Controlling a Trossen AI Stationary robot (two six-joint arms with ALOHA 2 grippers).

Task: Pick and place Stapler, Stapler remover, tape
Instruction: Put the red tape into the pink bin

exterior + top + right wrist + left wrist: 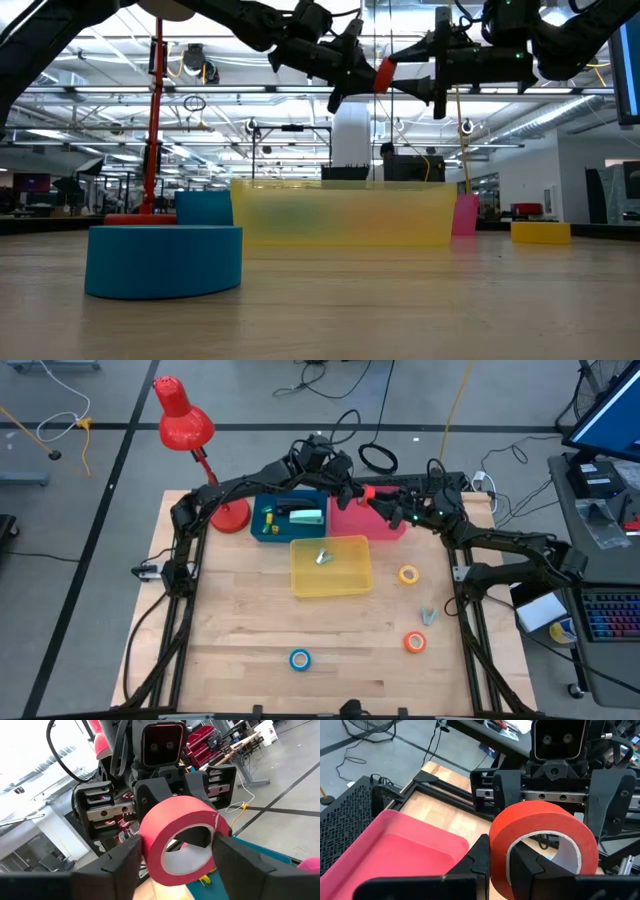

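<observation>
Passing a red tape roll [543, 845] between two arms, high above the far middle of the wooden counter [250, 640]. The left gripper [500, 862] has its fingers closed on the roll's wall, one finger inside the ring and one outside. The right gripper [175, 855] faces it, its fingers spread either side of the same roll without clearly pinching it yet. The roll hangs over the pink bin [365, 520], which sits at the far side beside a blue bin [262, 510].

The step in hand looks like a handover, or a release into the pink bin. Next, the right fingers would need to close on the roll before the left fingers let go, or the roll could drop askew.

The roll is a smooth, glossy ring with a pale inner core. The bins are shallow plastic trays with rounded corners: the yellow bin [355, 582] holds a small metal piece, and the blue bin holds a pale green object. Lying flat on the counter are a yellow tape roll [408, 574] and an orange tape roll [414, 642] at the right, and a blue tape roll [300, 658] at the near middle. A small grey metal object [428, 616], possibly the staple remover, lies between the yellow and orange rolls. A red desk lamp [185, 420] stands at the far left.
</observation>
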